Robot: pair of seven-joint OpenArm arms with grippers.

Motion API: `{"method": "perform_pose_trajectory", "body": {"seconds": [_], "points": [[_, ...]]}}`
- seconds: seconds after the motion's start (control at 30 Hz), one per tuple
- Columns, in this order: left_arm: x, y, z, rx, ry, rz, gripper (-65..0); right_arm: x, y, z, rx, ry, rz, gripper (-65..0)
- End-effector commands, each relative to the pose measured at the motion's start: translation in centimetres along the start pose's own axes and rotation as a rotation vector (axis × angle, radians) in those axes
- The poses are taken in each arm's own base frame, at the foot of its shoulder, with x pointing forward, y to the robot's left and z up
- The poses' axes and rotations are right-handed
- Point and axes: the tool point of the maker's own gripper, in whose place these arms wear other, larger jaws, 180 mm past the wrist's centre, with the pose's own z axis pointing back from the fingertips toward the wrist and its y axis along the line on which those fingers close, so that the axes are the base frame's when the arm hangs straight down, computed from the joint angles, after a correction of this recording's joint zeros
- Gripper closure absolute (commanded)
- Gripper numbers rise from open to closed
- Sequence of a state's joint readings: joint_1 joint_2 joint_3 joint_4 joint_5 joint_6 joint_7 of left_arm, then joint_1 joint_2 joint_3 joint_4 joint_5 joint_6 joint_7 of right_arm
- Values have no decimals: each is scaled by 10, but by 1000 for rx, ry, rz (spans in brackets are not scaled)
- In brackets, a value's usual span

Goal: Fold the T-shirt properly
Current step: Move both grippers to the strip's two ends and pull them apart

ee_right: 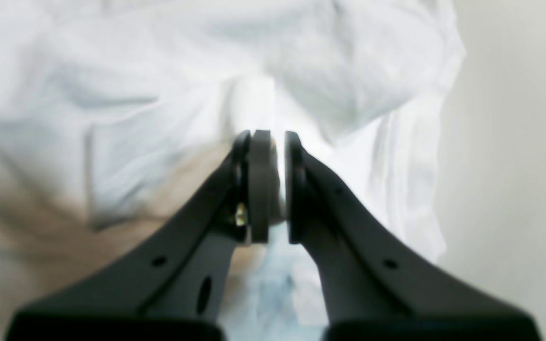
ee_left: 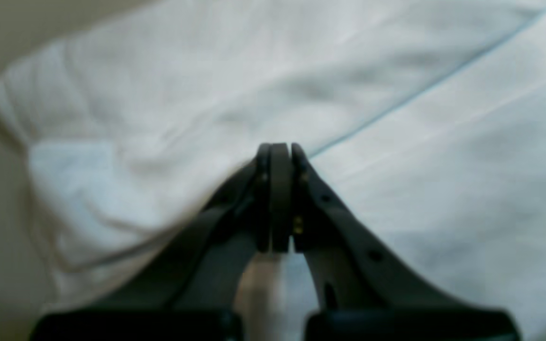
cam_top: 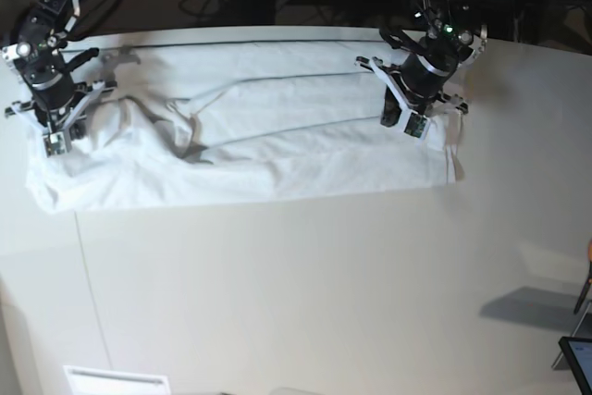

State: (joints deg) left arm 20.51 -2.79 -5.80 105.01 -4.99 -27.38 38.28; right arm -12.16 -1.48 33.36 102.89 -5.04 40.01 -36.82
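Two tools, left tool (cam_top: 413,123) pressed together and right tool (cam_top: 57,141) pinching cloth, sit at opposite ends of the T-shirt (cam_top: 277,150), stretched lengthwise across the worktop (cam_top: 305,302).

A wide white table (cam_top: 305,293) carries everything here. Lying directly on it, along the far side, is 1 white T-shirt (cam_top: 268,150), stretched out as a long band from the left end of the table to right of the middle. The cloth lies mostly flat on the right, with long creases running along its length, and bunches into wrinkles toward the left. Its near edge runs fairly straight. The near half of the table is bare, crossed by thin seams, with a shadow at the right.
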Motion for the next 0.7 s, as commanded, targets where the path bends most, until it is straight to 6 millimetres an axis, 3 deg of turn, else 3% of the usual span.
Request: {"method": "perform_pose_trajectory", "body": {"seconds": [0.0, 0.17, 0.33, 0.67], "points": [[5, 0, -2, 5, -33, 15, 0, 6, -4, -3, -3, -20, -2, -42], [-19, 2, -15, 14, 8, 50, 0, -5, -2, -22, 32, 19, -36, -42], [-17, 8, -34, 15, 4, 76, 0, -17, -5, -37, 57, 59, -56, -42], [38, 28, -57, 38, -92, 73, 0, -2, -9, -56, 55, 66, -54, -42]]}}
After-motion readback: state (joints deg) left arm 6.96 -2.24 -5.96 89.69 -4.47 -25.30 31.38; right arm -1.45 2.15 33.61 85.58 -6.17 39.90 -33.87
